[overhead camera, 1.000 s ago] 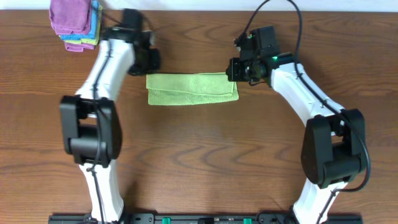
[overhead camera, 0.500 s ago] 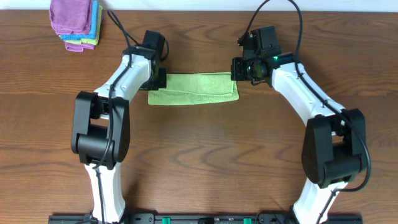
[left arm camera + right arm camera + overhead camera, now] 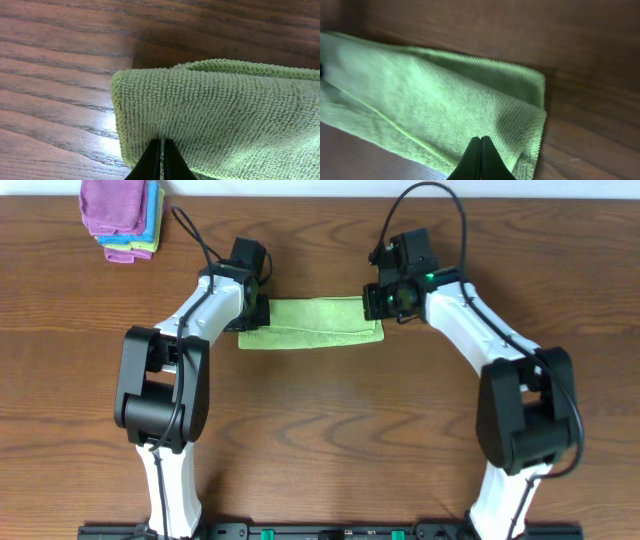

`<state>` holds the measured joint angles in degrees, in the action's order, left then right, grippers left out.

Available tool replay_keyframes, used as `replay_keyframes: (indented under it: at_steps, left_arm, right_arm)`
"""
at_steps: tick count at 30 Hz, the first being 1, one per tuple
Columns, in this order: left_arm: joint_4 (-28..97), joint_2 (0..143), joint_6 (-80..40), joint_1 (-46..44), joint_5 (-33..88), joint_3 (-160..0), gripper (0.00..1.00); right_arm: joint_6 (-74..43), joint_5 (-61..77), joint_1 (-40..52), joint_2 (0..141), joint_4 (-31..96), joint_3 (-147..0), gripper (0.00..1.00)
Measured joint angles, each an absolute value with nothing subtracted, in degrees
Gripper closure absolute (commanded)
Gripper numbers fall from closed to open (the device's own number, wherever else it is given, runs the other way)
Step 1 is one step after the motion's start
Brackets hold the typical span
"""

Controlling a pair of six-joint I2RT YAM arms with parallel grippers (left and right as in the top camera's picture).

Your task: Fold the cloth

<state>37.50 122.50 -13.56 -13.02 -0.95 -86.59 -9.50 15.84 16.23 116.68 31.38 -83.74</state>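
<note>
On the table, one folded cloth lies between two closed grippers: left gripper, right gripper.

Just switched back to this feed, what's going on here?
The lime-green cloth lies folded into a long strip on the wooden table. The left arm is at its left end, the right arm at its right end, both jaws shut with the left tips at the fabric and the right tips above it; whether the left jaws pinch it is unclear. A stack of folded cloths sits in the far corner.
</note>
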Motion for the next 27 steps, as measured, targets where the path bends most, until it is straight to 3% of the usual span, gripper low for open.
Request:
replay_keyframes:
  at_steps: [18,27]
  left_arm:
    - [43.92,122.13,-13.69,-12.97,3.9,-86.59,0.94]
    - [42.13,121.78,-13.69,-12.95,4.12,-85.82,0.94]
  right_arm:
    - [-8.49,12.8,16.23,122.98,29.39,-83.83,0.99]
    - [-8.49,12.34,17.1,122.72,39.07,-85.23,0.99]
